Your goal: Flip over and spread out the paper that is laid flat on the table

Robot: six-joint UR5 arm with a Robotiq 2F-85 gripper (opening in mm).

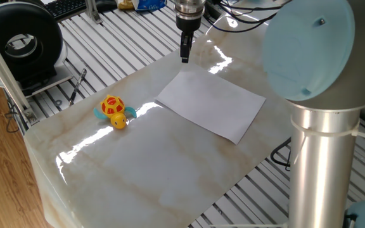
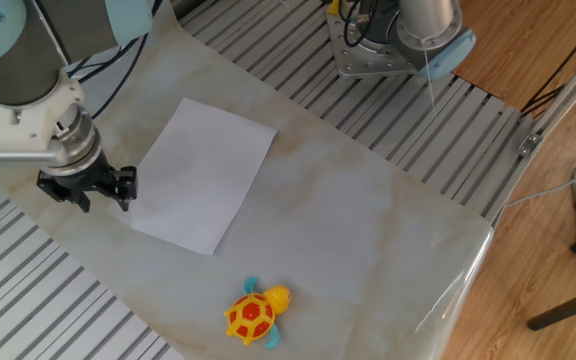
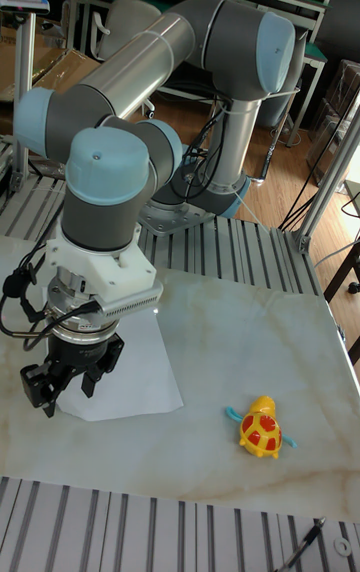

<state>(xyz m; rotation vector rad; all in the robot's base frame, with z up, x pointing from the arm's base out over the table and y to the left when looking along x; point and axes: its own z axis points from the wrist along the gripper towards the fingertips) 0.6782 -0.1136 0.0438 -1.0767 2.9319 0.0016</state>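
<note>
End effector (image 2: 85,189): hovers over the table (image 2: 368,210) just off the paper's left corner, fingers pointing down, jaws slightly apart and holding nothing.
Paper (image 2: 203,173): lies flat on the table, right of the end effector in the other fixed view, not touching it.
Turtle (image 2: 254,312): sits near the table's front edge, well apart from the paper.
</note>
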